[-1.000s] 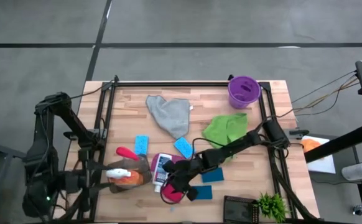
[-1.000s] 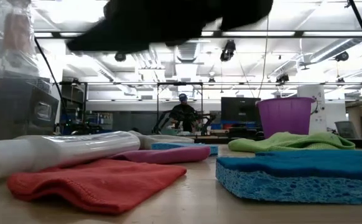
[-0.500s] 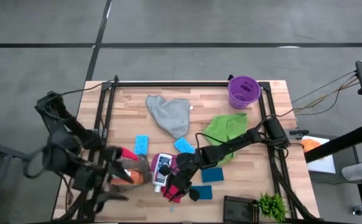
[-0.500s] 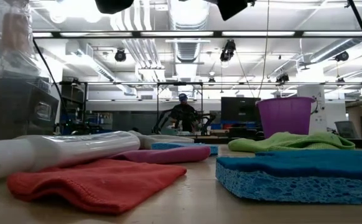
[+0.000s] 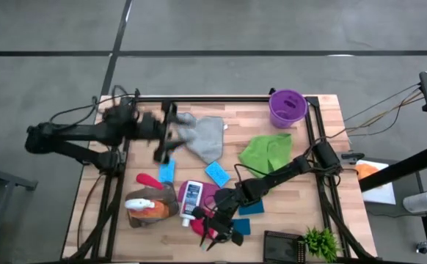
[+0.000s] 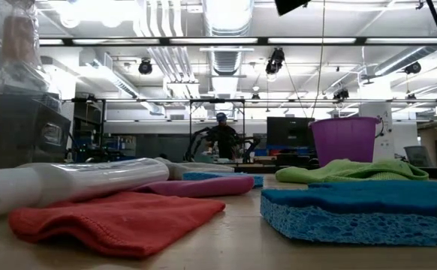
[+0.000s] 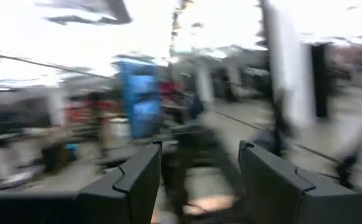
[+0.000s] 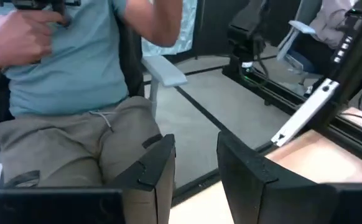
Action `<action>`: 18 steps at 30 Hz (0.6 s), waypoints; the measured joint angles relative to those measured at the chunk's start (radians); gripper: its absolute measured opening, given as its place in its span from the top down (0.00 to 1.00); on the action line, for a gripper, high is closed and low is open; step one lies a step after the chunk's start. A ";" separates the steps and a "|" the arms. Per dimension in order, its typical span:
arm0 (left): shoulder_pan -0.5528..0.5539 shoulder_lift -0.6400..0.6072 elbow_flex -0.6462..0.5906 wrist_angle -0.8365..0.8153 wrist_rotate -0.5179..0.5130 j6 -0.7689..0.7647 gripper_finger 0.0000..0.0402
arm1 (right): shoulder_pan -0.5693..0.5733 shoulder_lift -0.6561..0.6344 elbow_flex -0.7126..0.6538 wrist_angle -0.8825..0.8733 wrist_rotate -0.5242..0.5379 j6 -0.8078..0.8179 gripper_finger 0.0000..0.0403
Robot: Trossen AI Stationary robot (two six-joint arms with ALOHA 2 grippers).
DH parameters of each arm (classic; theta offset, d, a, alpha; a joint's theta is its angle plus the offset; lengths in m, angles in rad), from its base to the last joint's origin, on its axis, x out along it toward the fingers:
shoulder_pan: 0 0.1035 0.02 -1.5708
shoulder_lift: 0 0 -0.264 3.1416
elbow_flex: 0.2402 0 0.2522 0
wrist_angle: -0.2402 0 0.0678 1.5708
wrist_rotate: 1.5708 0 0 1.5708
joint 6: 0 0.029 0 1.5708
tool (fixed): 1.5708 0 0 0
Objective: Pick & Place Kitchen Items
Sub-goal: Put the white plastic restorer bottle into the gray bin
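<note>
My left gripper (image 5: 171, 133) hovers open at the left edge of the grey cloth (image 5: 202, 136), which lies flat on the far middle of the table; its wrist view shows nothing between the fingers. My right gripper (image 5: 217, 236) stands only slightly open near the front edge, level, by the near end of the magenta cloth (image 5: 207, 194). Its fingers (image 8: 153, 168) have only floor between them. A white bottle (image 5: 191, 200) lies on its side on the magenta cloth. The orange spray bottle (image 5: 146, 209) stands in a grey bin by a red cloth (image 5: 151, 181). A green cloth (image 5: 266, 152) lies at the right.
A purple bucket (image 5: 287, 107) stands at the far right corner. Blue sponges (image 5: 167, 170) (image 5: 216, 173) (image 5: 251, 207) lie about the middle. A small plant (image 5: 320, 240) and a black box (image 5: 283, 242) sit at the near right. A person sits beyond the table's near edge (image 8: 69, 74).
My left arm has swung fast from the near left corner, beside the orange spray bottle, toward the far edge and now reaches over the grey cloth's left edge. My right gripper has risen a little and tipped up toward level by the magenta cloth.
</note>
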 joint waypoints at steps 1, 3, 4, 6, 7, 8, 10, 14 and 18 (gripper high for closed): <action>0.069 0.007 -0.038 0.073 0.034 -0.025 0.47 | 0.006 -0.007 -0.005 0.004 0.000 0.000 0.71; 0.199 0.032 -0.105 0.220 0.128 -0.087 0.47 | 0.018 -0.033 -0.020 0.010 0.000 -0.009 0.71; 0.261 0.050 -0.135 0.292 0.177 -0.123 0.47 | 0.022 -0.048 -0.028 0.024 0.001 -0.011 0.71; 0.362 0.090 -0.194 0.420 0.262 -0.202 0.47 | 0.030 -0.078 -0.043 0.049 0.004 -0.013 0.71; 0.399 0.111 -0.220 0.479 0.288 -0.226 0.47 | 0.032 -0.096 -0.051 0.057 0.008 -0.017 0.71; 0.428 0.125 -0.249 0.522 0.309 -0.245 0.47 | 0.035 -0.112 -0.060 0.063 0.008 -0.021 0.71; 0.462 0.136 -0.302 0.565 0.334 -0.254 0.47 | 0.041 -0.153 -0.080 0.069 0.020 -0.030 0.71; 0.468 0.113 -0.412 0.563 0.341 -0.206 0.47 | 0.057 -0.248 -0.153 0.066 0.092 -0.062 0.71; 0.466 0.040 -0.515 0.565 0.338 -0.191 0.47 | 0.070 -0.348 -0.251 0.064 0.210 -0.090 0.71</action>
